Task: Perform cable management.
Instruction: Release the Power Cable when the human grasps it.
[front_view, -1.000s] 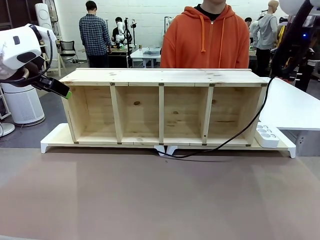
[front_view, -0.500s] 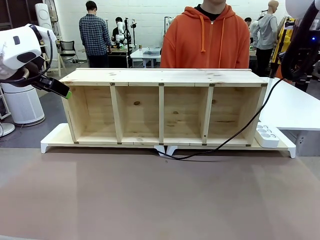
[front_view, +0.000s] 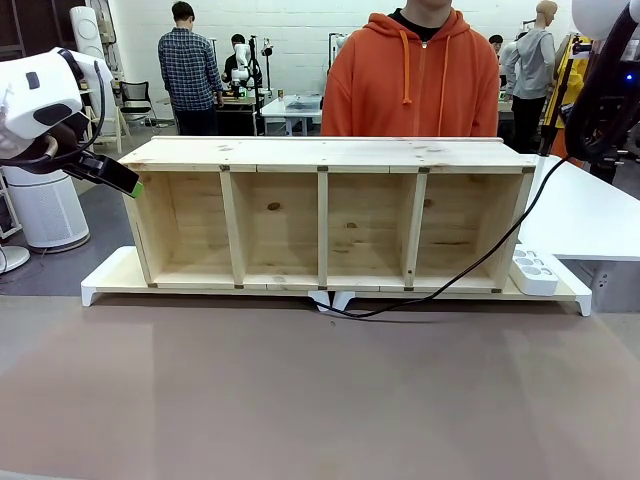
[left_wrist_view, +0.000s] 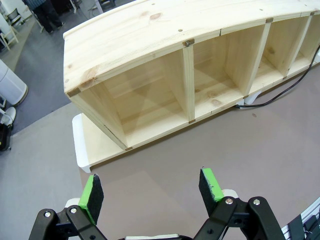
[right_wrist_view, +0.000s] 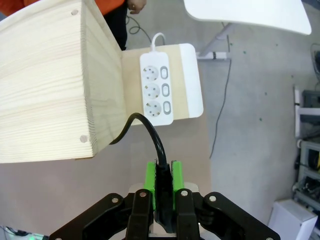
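**Op:** Up at the shelf's right end, the right hand (right_wrist_view: 162, 172) has its green pads pressed together on the cable (front_view: 470, 268), pinching the black cord just behind the bend.

**Tech:** And the left one?

**Op:** The left hand (left_wrist_view: 150, 189) hangs spread wide above the bench (front_view: 300, 400) near the wooden shelf (front_view: 325, 155)'s left end, holding nothing.

**Tech:** Where does the cord run?

**Op:** From the pinch it drops past the shelf's right upright, slants down and leftward in front of the rightmost compartments, and reaches the bench below the shelf's middle. Its long axis lies on that diagonal: high end at the right hand, low end toward the centre.

**Tech:** The power strip (right_wrist_view: 158, 89)?

**Op:** Lying flat on the pale wooden base board just beside the shelf's right end, sockets up.

**Tech:** So how should this lift go?

**Op:** My judgement: keep the pinch firm and carry the cord slowly, following its own line rather than across it. Watch the corner of the shelf; the cord could snag or drag there. Leave slack so the low end isn't tugged.
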